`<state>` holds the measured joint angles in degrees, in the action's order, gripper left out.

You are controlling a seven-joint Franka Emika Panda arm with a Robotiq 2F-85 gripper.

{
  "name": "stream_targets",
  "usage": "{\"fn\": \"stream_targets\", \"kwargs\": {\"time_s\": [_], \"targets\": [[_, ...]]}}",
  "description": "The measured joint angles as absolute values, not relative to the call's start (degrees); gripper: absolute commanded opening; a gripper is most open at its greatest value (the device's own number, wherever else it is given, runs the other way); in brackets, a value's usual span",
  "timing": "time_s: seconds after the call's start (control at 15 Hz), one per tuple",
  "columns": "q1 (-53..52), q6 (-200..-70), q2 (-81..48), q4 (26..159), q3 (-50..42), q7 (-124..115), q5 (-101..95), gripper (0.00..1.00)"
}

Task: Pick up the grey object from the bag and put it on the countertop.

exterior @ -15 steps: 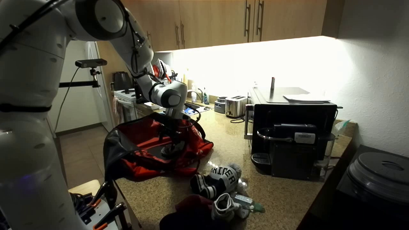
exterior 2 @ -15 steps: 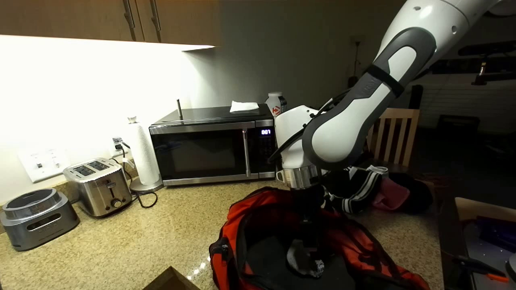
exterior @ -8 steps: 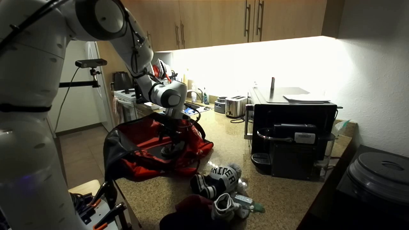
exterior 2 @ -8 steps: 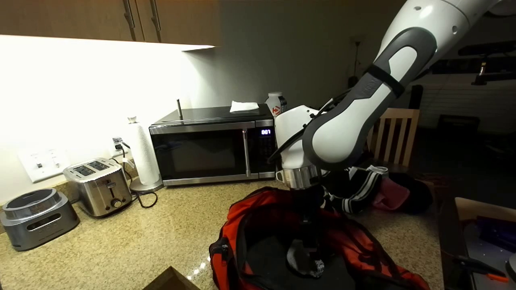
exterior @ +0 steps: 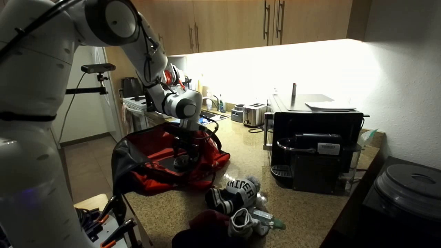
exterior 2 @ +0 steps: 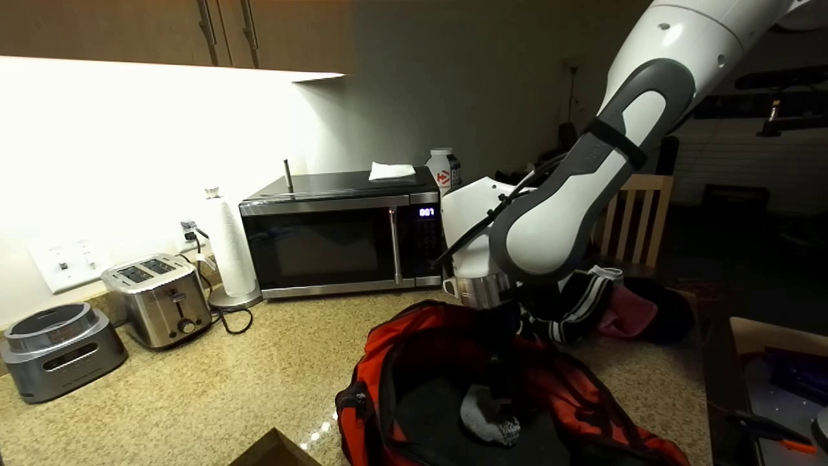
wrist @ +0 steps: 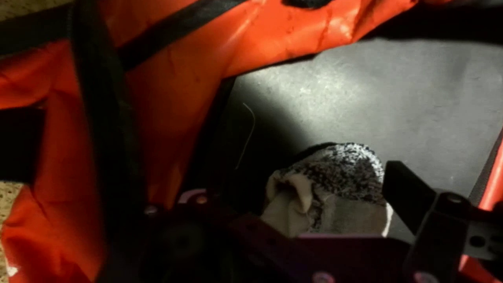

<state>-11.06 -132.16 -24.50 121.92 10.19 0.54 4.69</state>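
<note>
The grey object [exterior 2: 482, 417] is a soft, rounded grey lump with a speckled end and a pale folded opening. It lies on the black floor of the large red bag [exterior: 151, 184], also seen in the other views [exterior 2: 370, 359] [wrist: 173, 86]. My gripper [exterior 2: 501, 396] reaches down into the bag, over and beside the grey object. In the wrist view a black finger [wrist: 408, 192] stands at the right side of the grey object [wrist: 342, 184]. The opposite finger is lost in shadow. The jaws look open around the object; contact cannot be told. The speckled tan countertop [exterior 2: 278, 362] surrounds the bag.
In an exterior view a knit hat [exterior: 241, 193], a small shoe [exterior: 241, 222] and a bottle [exterior: 265, 217] lie beside the bag. A coffee machine [exterior: 315, 168] and microwave [exterior 2: 323, 252] stand behind. A toaster [exterior 2: 165, 307] and a box corner [exterior 2: 275, 446] also show.
My arm has shifted slightly, with its wrist a little lower in both exterior views. The fingers cover less of the grey object than before. The bag and object have not moved.
</note>
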Motion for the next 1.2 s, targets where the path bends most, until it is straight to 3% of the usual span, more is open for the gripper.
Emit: {"fn": "stream_targets", "kwargs": {"time_s": [1.2], "targets": [[-11.0,-135.9,-25.4,118.1,10.1,0.5,6.1,1.00]]}}
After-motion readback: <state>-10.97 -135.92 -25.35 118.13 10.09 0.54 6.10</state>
